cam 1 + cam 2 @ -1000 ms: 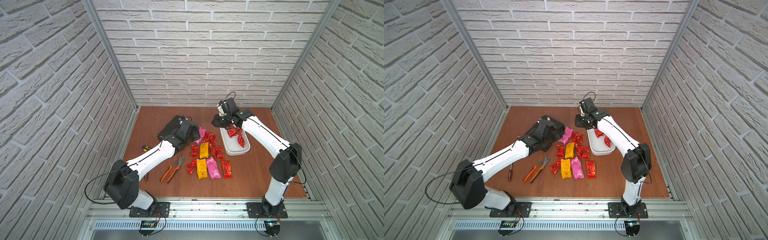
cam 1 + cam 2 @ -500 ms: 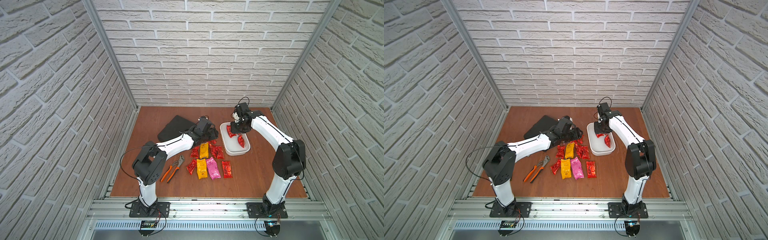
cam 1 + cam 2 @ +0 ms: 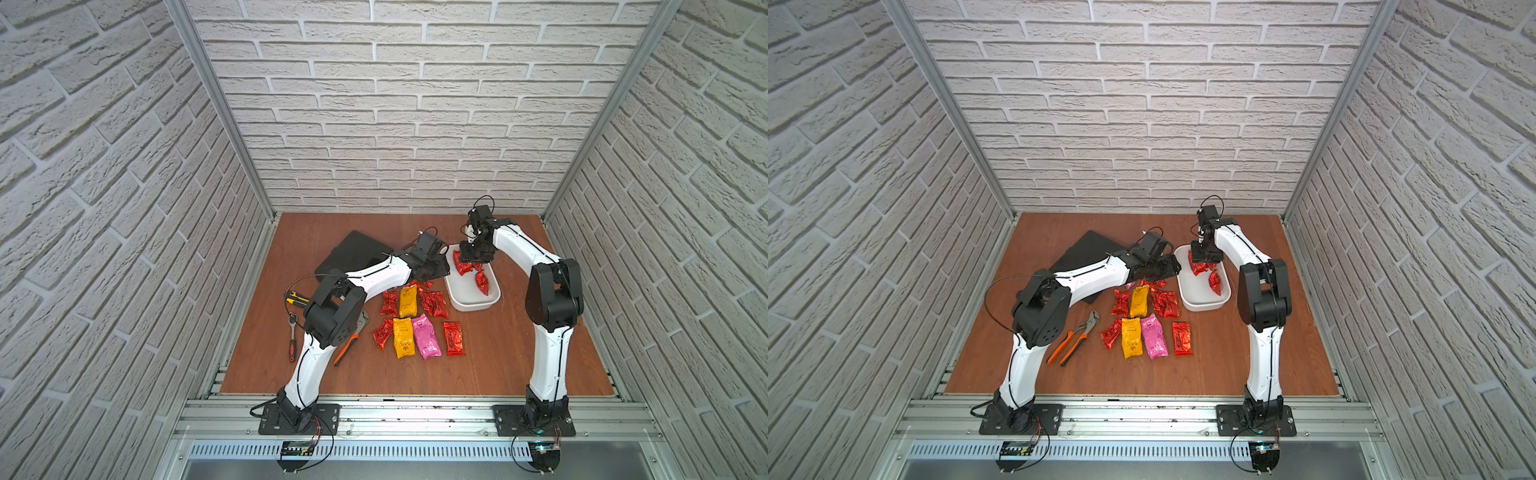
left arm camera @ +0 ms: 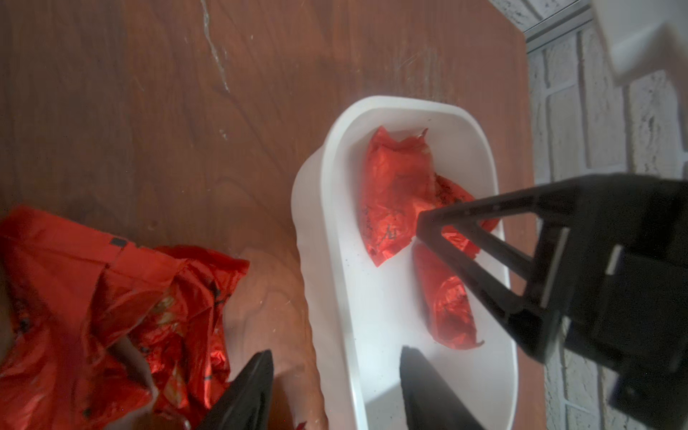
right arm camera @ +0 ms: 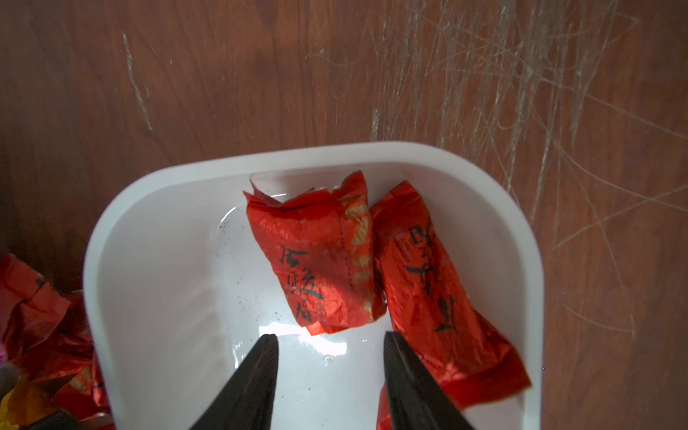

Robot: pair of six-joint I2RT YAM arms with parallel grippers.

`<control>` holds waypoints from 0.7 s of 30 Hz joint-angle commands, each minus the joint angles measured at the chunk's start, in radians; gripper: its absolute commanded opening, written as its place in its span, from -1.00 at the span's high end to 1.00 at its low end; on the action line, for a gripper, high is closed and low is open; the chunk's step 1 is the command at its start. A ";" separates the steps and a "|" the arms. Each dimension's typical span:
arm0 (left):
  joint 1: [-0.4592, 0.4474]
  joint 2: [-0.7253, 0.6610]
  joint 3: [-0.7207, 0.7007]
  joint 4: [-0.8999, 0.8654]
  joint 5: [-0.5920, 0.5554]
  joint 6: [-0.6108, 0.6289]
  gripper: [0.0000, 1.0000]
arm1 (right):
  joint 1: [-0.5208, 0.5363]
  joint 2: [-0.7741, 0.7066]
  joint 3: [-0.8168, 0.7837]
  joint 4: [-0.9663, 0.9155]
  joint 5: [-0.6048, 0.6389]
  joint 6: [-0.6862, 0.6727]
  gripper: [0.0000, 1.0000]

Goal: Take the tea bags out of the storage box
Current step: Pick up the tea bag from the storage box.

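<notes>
Right of centre in a top view, the right claw (image 5: 329,342) hung jaws apart over a few red tea bags (image 5: 320,260) inside the white box (image 3: 473,306), likely lining up a pick; left claw (image 4: 335,353), also apart, straddled its rim, maybe steadying it.

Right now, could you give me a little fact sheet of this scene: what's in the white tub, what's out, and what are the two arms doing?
storage box: white tub on the wooden table
tea bags in box: three red ones visible
tea bags on table: roughly ten; red, yellow, pink
left end effector: open, empty, at the box's rim
right end effector: open, empty, over the bags in the box
other items: pliers, black case
</notes>
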 commanded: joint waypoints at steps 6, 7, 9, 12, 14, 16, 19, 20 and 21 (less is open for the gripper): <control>0.015 0.073 0.054 0.039 0.050 -0.008 -0.09 | -0.013 0.078 0.097 -0.001 -0.015 -0.031 0.05; 0.016 0.081 0.063 0.040 0.057 -0.008 -0.08 | -0.014 0.090 0.109 -0.008 -0.011 -0.030 0.07; 0.017 0.095 0.079 0.034 0.061 -0.007 -0.08 | -0.013 0.100 0.111 -0.006 0.008 -0.024 0.11; 0.021 0.111 0.100 0.022 0.065 -0.007 -0.01 | -0.013 0.112 0.106 0.010 0.009 -0.016 0.12; 0.023 0.122 0.112 0.012 0.067 -0.007 0.07 | -0.014 0.127 0.119 0.002 0.000 -0.017 0.16; 0.024 0.131 0.126 -0.002 0.067 -0.003 0.18 | -0.014 0.133 0.125 -0.001 -0.011 -0.017 0.27; 0.024 0.147 0.154 -0.023 0.063 0.004 0.39 | -0.013 0.114 0.124 0.004 -0.028 -0.016 0.51; 0.024 0.152 0.165 -0.033 0.063 0.011 0.43 | -0.014 0.104 0.124 0.005 -0.034 -0.017 0.59; 0.023 0.159 0.179 -0.045 0.062 0.018 0.46 | -0.014 0.089 0.121 0.005 -0.042 -0.016 0.67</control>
